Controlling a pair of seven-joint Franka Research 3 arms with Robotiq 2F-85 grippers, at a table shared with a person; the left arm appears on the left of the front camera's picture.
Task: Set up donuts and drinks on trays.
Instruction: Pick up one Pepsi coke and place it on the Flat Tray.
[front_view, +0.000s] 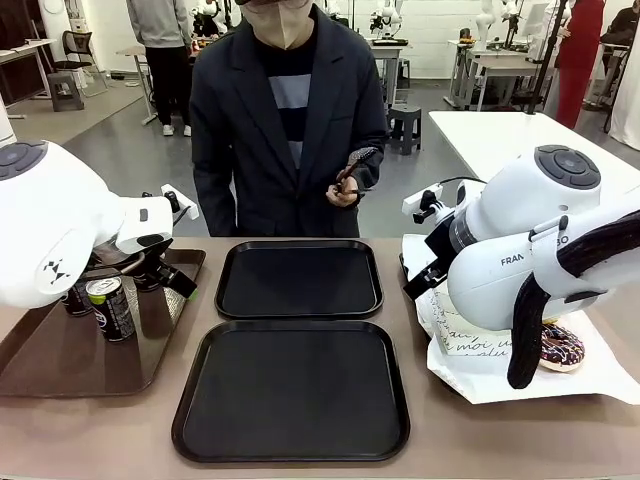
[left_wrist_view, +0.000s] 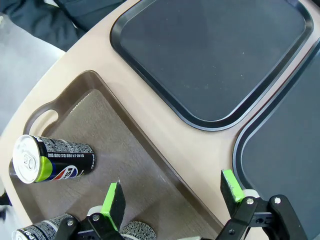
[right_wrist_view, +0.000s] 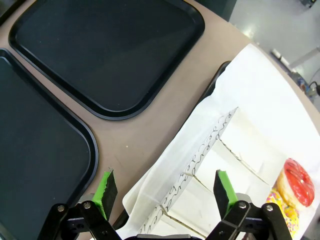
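Black soda can (left_wrist_view: 54, 160) near left gripper (left_wrist_view: 172, 194), jaws spread, nothing held | right gripper (right_wrist_view: 165, 186) released above white paper (right_wrist_view: 260, 100) | trays (right_wrist_view: 100, 55) ahead

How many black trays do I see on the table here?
2. The far black tray lies mid-table before the person; the near black tray lies beside it on the robot's side. A dark edge under the white paper may be another.

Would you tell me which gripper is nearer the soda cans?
Left. The left gripper hangs open right beside the cans; the right gripper is far off, above the white paper.
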